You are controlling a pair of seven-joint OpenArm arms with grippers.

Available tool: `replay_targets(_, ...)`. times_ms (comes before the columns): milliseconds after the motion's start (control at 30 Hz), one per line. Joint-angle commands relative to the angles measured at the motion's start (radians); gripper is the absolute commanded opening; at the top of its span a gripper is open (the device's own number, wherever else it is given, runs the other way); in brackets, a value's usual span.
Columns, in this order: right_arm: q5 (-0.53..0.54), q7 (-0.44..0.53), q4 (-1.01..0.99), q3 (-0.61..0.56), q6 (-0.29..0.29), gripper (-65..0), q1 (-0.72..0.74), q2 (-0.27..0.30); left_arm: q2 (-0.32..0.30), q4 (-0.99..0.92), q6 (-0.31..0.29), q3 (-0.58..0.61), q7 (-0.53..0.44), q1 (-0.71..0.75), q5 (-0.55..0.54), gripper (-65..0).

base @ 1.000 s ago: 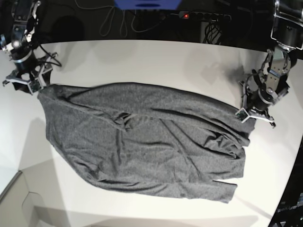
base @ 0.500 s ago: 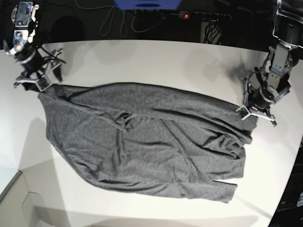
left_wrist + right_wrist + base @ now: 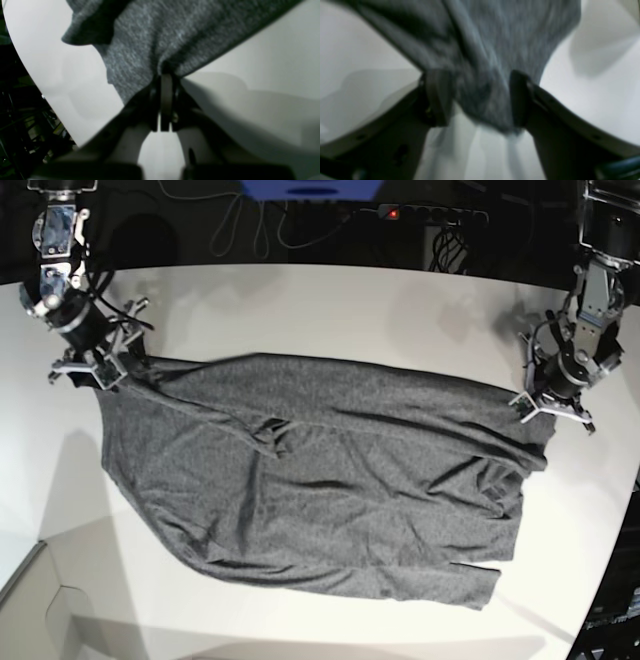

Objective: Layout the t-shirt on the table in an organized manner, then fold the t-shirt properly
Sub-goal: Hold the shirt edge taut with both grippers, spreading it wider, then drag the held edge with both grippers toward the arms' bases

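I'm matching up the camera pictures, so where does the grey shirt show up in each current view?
Base view: the shirt spreads across the middle, far corners near both claws.
Left wrist view: top, from upper left to upper right, narrowing down to the centre.
Right wrist view: top and centre, a corner between the open claw's fingers.
Shared landmark: the white table.

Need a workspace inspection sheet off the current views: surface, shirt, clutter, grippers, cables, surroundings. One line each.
Surface: white table, smooth, with a curved front edge.
Job's things: grey t-shirt, spread but rumpled, creases across it, not yet folded.
Clutter: nothing seen.
Left gripper: shut on the t-shirt near its edge.
Right gripper: jaws apart, one on either side of a corner of the t-shirt; no grip seen.
Cables: thin dark cables looping at the table's far side.
Surroundings: red light beyond the far edge; dark, cluttered area past the table, details unclear.
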Motion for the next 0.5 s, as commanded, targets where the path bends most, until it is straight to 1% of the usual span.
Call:
replay_targets(0,0.007,0.016,0.002,0.002,-0.001,-36.6,0.0,0.015,-0.017,0.008,-0.019,-0.012,0.007,0.005,0.001,-64.8)
replay_targets(67,0.007,0.016,-0.018,-0.005,-0.001,-40.6,0.0,0.018,-0.015,0.025,-0.027,-0.043,0.007,0.013,0.001,-64.8)
replay_targets(100,0.007,0.016,-0.021,-0.007,-0.001,-43.4,0.0,0.019,-0.015,0.034,-0.05,-0.059,0.007,0.025,0.0,-64.8)
replay_targets(167,0.007,0.016,-0.021,-0.007,-0.001,-50.2,0.0,0.019,-0.006,0.057,-0.096,-0.101,0.007,0.039,0.003,-64.8)
replay_targets(200,0.007,0.016,-0.021,-0.007,-0.001,-54.7,0.0,0.019,-0.006,0.066,-0.111,-0.115,0.007,0.043,0.003,-64.8)
replay_targets(267,0.007,0.016,-0.02,-0.002,-0.001,-62.9,-0.003,0.021,-0.006,0.077,-0.127,-0.136,0.007,0.054,0.003,-64.8)
replay_targets(300,0.007,0.016,-0.02,-0.001,-0.001,-65.0,-0.006,0.022,-0.006,0.08,-0.13,-0.144,0.007,0.062,0.003,-64.8)
replay_targets(367,0.007,0.016,-0.02,-0.001,-0.001,-65.0,-0.009,0.025,-0.007,0.091,-0.13,-0.158,0.007,0.077,0.003,-64.8)
replay_targets(467,0.007,0.016,-0.017,0.001,-0.001,-65.0,-0.029,0.051,-0.007,0.139,-0.13,-0.193,0.007,0.122,0.003,-64.8)
